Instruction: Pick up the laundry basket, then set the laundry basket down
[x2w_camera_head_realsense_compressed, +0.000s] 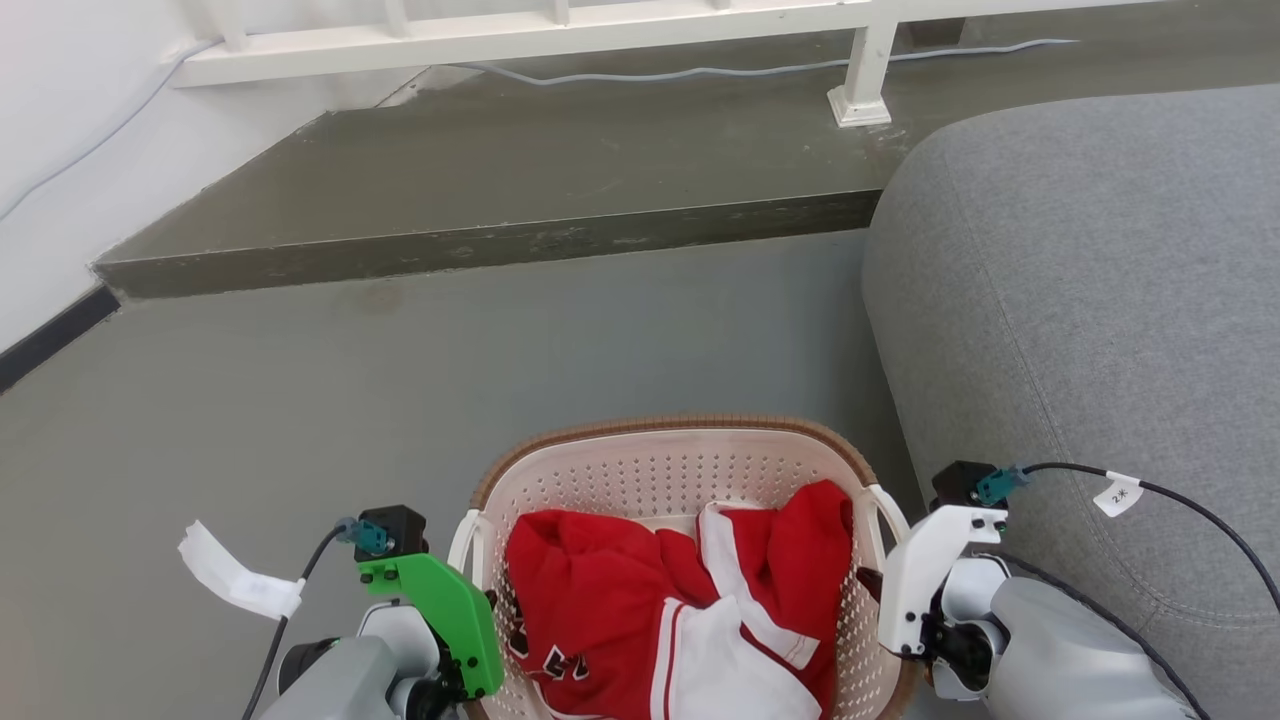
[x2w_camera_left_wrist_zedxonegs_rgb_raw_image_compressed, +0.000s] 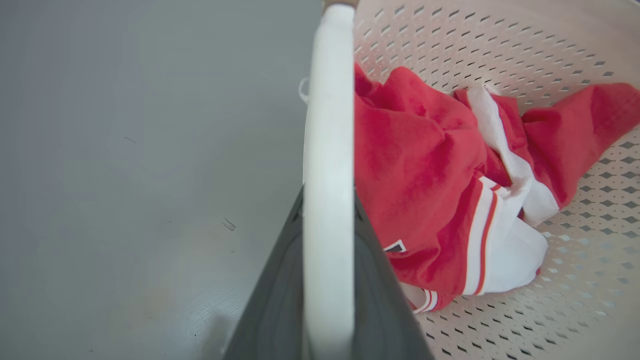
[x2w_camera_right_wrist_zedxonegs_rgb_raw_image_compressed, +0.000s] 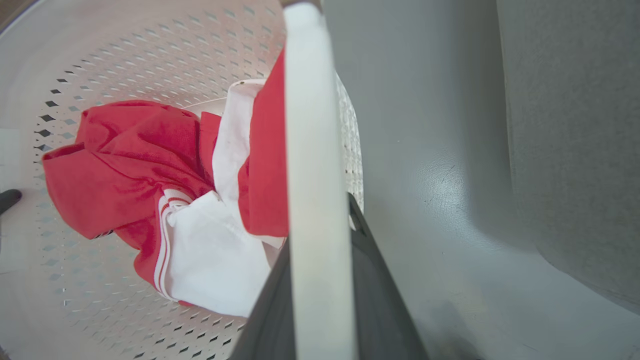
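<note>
Cream-white perforated oval plastic laundry basket (x2w_camera_head_realsense_compressed: 660, 465) sits lower centre of frame, near grey fabric sofa (x2w_camera_head_realsense_compressed: 1100, 300). My left gripper (x2w_camera_left_wrist_zedxonegs_rgb_raw_image_compressed: 328, 200) and right gripper (x2w_camera_right_wrist_zedxonegs_rgb_raw_image_compressed: 320, 210) each clamp white side handle (x2w_camera_left_wrist_zedxonegs_rgb_raw_image_compressed: 327, 125). Risk: uneven lift tilts basket, spilling red-white garment (x2w_camera_head_realsense_compressed: 600, 590).

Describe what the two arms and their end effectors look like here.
Both arms are pale grey. The left arm carries a green bracket, the right arm a white bracket; each is topped by a black module with a teal connector and a tagged black cable. The left end effector and right end effector have dark grey fingers.
</note>
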